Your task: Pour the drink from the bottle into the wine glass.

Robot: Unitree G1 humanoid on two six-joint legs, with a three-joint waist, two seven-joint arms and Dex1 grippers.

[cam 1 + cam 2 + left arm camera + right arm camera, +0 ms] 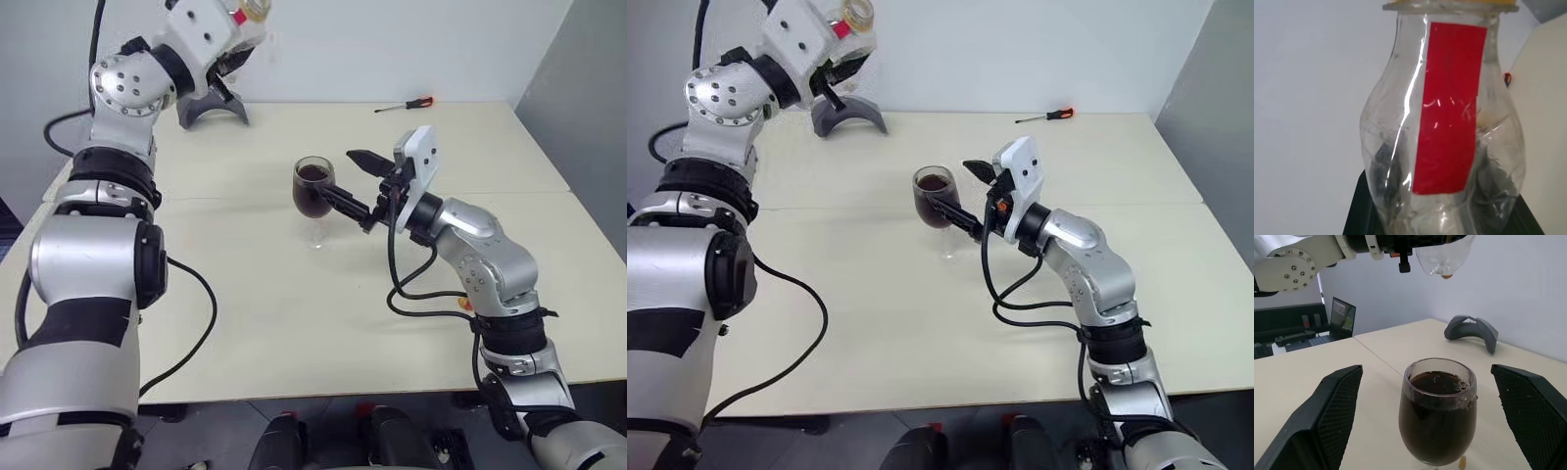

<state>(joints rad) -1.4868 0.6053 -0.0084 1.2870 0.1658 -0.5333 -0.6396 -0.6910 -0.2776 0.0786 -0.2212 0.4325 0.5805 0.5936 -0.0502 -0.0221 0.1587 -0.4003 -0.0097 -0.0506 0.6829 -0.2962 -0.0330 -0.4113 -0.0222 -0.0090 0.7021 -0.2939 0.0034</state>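
1. Screwdriver (pixel 404 104) with a red handle lies at the table's (pixel 294 313) far edge; a grey curved stand (pixel 212 108) sits at the far left corner, near the raised left arm.
2. Nothing stands between the glass (pixel 313 192) and the right gripper (pixel 355 180); its fingers are spread wide, one on each side of the bowl, not touching.
3. The glass stands upright mid-table, its bowl nearly full of dark drink (pixel 1438 423).
4. The left gripper (pixel 838 59) is clamped on the bottle (pixel 1444 132), held high at far left; it looks almost empty, a brown drop at its lowest point.
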